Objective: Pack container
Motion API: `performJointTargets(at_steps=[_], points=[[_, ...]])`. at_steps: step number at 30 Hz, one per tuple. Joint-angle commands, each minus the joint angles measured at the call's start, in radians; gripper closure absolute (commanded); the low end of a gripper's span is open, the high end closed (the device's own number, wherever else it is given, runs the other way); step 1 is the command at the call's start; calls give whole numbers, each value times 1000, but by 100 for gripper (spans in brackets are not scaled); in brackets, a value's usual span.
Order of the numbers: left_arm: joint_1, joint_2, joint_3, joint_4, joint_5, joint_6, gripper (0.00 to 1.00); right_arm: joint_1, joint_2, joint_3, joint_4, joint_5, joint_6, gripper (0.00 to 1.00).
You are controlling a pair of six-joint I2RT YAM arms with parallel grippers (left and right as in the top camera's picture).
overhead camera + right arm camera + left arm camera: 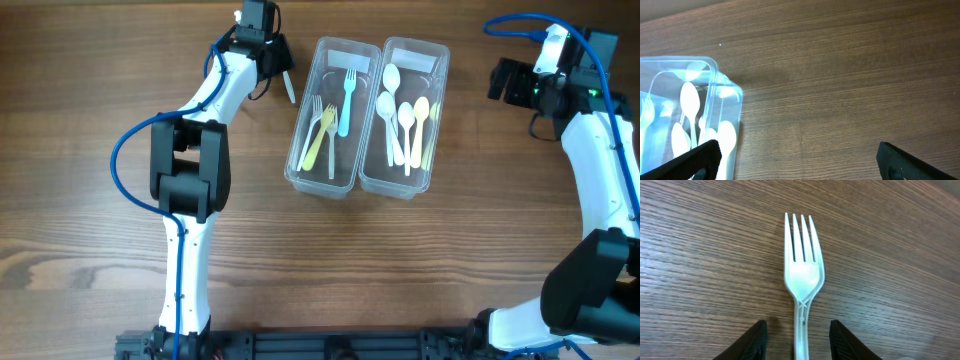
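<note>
Fingers (752, 342) of the left gripper (797, 330) were set apart at the bottom of the left wrist view. The handle of a white fork (802, 275) lay between them with bare wood showing on either side, so the claw was open and not clamping. Past the fingertips, the fork's tines pointed away across the wooden table (700, 255).

Seen from overhead, that gripper was just left of the container (322, 190), and the white fork lay on the table beside the far end of the left tub (335, 52), outside it. The container sat mid-table with its two tubs side by side. Yellow, white and blue forks (325, 130) were in the left one, and white and pale yellow spoons (405, 115) were in the right tub (415, 52).

The right gripper (800, 160) was spread wide with nothing in it, off to the right of the container and apart from it. Its wrist view caught one corner of the spoon tub farther off.
</note>
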Motion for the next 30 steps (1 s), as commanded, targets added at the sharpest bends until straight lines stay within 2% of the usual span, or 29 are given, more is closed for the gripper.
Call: performJointTargets(at_steps=[1, 8, 30], points=[[-7, 11, -6, -1, -35, 33, 58, 4, -13, 13, 3, 6, -9, 0], [-35, 13, -6, 4, -51, 82, 57, 4, -13, 13, 3, 6, -9, 0], [-46, 98, -6, 2, -99, 77, 57, 4, -13, 13, 3, 6, -9, 0]])
